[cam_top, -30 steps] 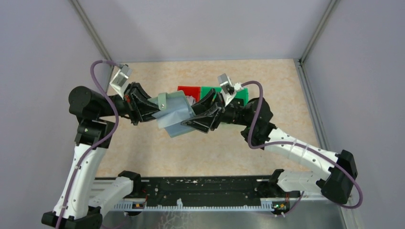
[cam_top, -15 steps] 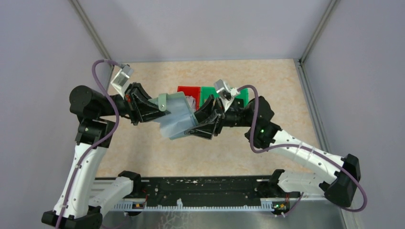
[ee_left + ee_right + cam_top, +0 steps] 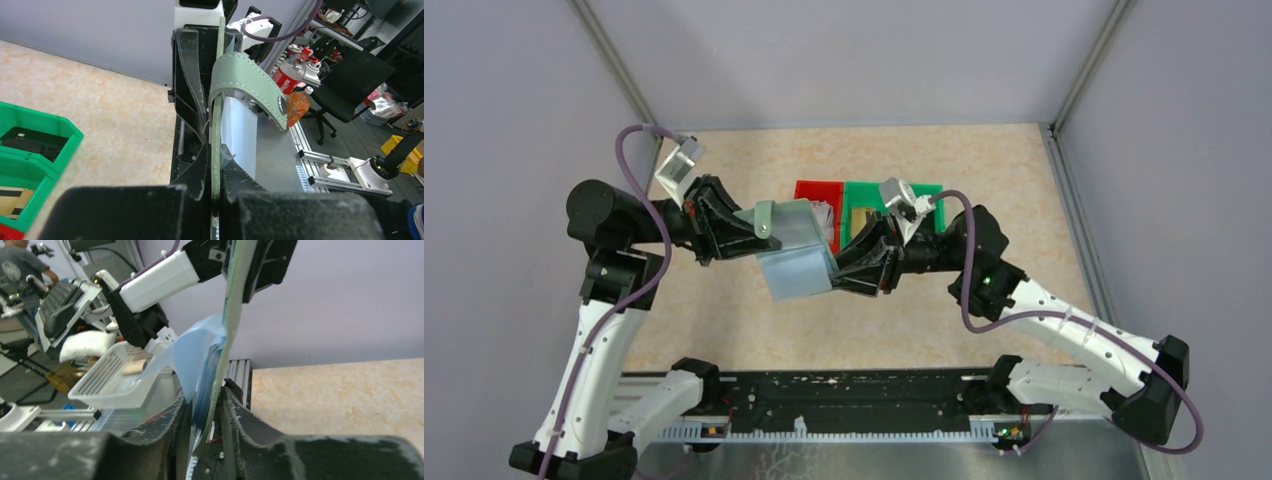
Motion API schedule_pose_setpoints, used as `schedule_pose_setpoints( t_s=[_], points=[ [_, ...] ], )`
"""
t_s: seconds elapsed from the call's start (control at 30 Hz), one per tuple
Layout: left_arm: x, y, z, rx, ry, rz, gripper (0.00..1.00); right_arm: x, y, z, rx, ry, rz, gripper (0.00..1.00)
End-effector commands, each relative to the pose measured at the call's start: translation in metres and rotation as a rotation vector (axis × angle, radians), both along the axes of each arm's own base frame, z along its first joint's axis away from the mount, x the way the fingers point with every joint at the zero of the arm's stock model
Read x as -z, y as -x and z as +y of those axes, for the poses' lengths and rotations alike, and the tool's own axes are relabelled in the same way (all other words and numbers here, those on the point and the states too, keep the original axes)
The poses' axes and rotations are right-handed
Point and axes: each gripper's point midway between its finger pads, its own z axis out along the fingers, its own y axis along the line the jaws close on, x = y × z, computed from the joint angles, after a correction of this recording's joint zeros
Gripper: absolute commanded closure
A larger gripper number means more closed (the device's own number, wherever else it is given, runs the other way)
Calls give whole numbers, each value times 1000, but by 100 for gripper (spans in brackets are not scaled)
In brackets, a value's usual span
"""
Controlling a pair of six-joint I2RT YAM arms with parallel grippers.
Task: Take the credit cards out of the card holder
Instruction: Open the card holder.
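The pale grey-green card holder (image 3: pixel 792 252) hangs open in the air between both grippers, above the table's middle. My left gripper (image 3: pixel 742 235) is shut on its left edge. In the left wrist view the holder (image 3: pixel 216 120) stands edge-on in my left gripper (image 3: pixel 216 150), with its closing tab (image 3: pixel 247 80) curling over. My right gripper (image 3: pixel 846 268) is slightly open around the holder's right edge. In the right wrist view my right gripper (image 3: pixel 207 407) is slightly open around the holder (image 3: pixel 232 305) and its pale blue inner pockets (image 3: pixel 197 347). Striped card edges (image 3: pixel 206 377) show inside the pockets.
A red bin (image 3: pixel 816 189) and a green bin (image 3: pixel 864 189) stand side by side behind the holder. In the left wrist view the green bin (image 3: pixel 55 125) holds a dark flat card (image 3: pixel 25 144) and a tan one. Walls close in the table on three sides.
The right gripper has moved right and toward the near edge along the holder. The holder has turned flatter and squarer. The green bin's inside has come into view.
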Motion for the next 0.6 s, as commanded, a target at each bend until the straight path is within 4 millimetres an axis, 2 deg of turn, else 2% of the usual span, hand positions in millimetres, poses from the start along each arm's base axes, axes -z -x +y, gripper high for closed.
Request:
schedule_pose_setpoints(
  t_s=[0.0,0.1,0.2,0.43,0.57],
  points=[
    [-14,4,2,-12,19,-67,100,-18,17,-7,-77,-13,-69,70],
    [-15,5,3,-9,18,-79,100,-14,20,-9,-85,3,-75,64],
    [-16,6,3,-9,18,-82,100,-12,20,-11,-77,16,-75,66],
    [-16,4,2,-15,20,-72,100,-20,7,-9,-9,1,-78,88],
    [-15,3,2,-17,20,-68,100,-30,-11,-6,90,-16,-51,96]
  ],
)
